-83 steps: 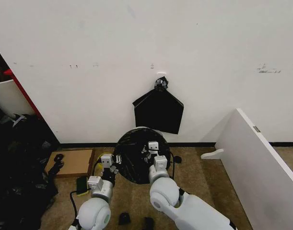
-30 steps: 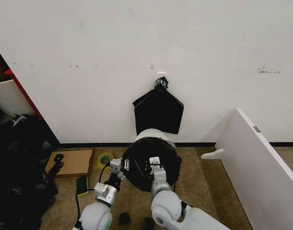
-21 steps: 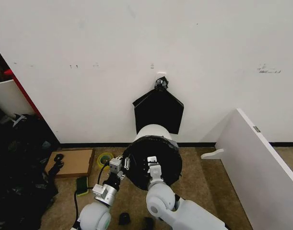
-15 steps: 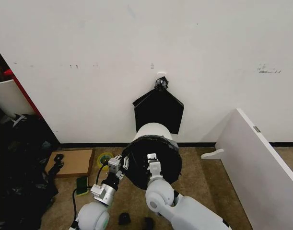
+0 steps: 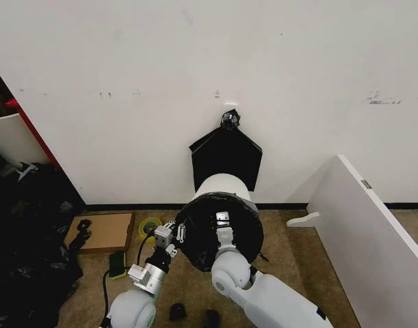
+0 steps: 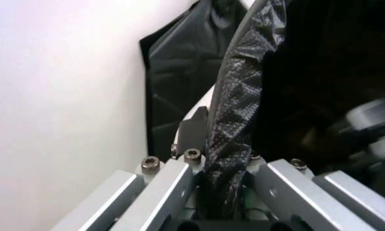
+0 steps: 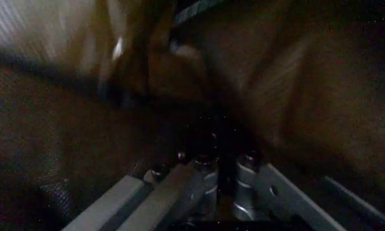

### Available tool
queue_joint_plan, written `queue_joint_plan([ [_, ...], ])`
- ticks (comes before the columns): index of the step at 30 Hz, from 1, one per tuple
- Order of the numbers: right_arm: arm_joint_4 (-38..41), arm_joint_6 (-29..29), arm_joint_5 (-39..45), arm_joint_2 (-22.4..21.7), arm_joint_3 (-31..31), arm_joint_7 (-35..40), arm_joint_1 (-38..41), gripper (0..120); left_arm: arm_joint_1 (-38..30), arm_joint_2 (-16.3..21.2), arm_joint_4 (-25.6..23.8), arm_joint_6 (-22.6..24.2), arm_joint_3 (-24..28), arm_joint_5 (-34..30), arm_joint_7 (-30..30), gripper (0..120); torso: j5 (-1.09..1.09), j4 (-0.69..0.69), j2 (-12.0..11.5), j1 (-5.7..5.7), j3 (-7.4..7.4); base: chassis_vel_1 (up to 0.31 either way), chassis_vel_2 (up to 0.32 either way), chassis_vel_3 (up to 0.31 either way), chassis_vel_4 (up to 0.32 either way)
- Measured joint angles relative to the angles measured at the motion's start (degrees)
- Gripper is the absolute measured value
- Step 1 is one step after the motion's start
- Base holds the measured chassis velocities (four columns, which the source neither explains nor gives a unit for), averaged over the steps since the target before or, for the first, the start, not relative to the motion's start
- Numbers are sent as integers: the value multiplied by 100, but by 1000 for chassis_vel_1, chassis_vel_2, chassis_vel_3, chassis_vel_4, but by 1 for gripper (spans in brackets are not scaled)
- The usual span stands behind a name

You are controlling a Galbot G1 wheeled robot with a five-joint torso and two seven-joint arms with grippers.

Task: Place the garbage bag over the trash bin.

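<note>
The cream-white trash bin is tipped so its mouth faces me, in front of the wall. The glossy black garbage bag lines that mouth and wraps over its rolled rim. My left gripper is at the rim's left side. In the left wrist view it is shut on the bag-covered rim, with a sliver of white bin wall beside it. My right gripper reaches into the mouth. In the right wrist view its fingers are close together on dark bag film.
A flat black bag hangs on the wall just behind the bin. A white board leans at the right. On the floor to the left are a cardboard sheet, a yellow-green tape roll and a dark pile.
The bin with the bag on it has shifted right and tipped its mouth toward me, showing more white body. Both grippers have moved along with it.
</note>
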Motion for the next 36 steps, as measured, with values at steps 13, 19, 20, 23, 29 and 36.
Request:
queue_joint_plan([
  [13, 1350, 1734, -1312, -1031, -31, -2153, -918, 30, -19, -34, -127, 973, -314, -597, -581, 0, 2, 2, 0, 0, -1, 0, 0, 0, 0],
  [19, 1484, 3307, -1423, -1469, 502, -4232, -1237, 51, -17, -69, -358, 1705, -420, -1187, -942, 0, 0, -1, 0, 0, -1, 0, 0, 0, 0],
  [20, 1484, 3659, -1410, -1521, 598, -4618, -1268, 55, 6, -82, -435, 1911, -449, -1317, -1108, 0, -1, -2, 0, 0, -1, 0, 0, 0, 0],
  [23, 1575, 4121, -1365, -1536, 734, -4920, -1307, 63, 68, -112, -591, 2374, -488, -1526, -1517, 0, 2, 2, 0, 0, -1, 0, 0, 0, 0],
  [29, 2365, 3835, -1306, -1273, 1345, -3773, -1557, 87, 184, -128, -1022, 4115, -528, -2665, -2423, 0, 0, 0, 0, 0, -1, 0, 0, 0, 0],
  [36, 2143, 4003, -2921, -776, 2406, -3533, -2178, 100, 125, -330, -1246, 5544, -518, -3869, -3288, 0, 1, -2, 0, 0, 0, 0, 0, 0, 0],
])
